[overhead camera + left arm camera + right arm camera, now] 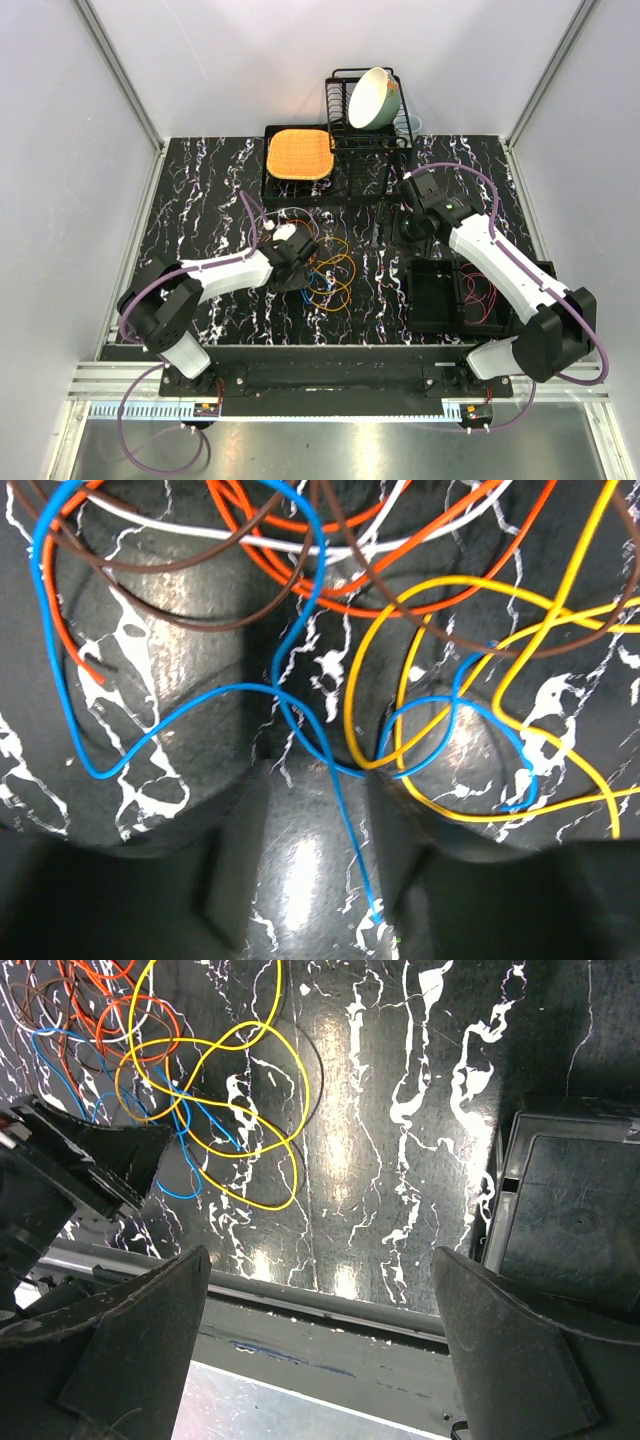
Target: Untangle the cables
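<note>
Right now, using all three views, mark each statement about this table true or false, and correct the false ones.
1. The bowl rests in the dish rack. True.
2. The right fingers grip a yellow cable. False: they stand wide open and empty; the yellow cable lies on the table.
3. A blue cable runs between the left fingers. True.
4. The orange mat lies inside the black bin. False: it lies at the far side, beside the rack.
</note>
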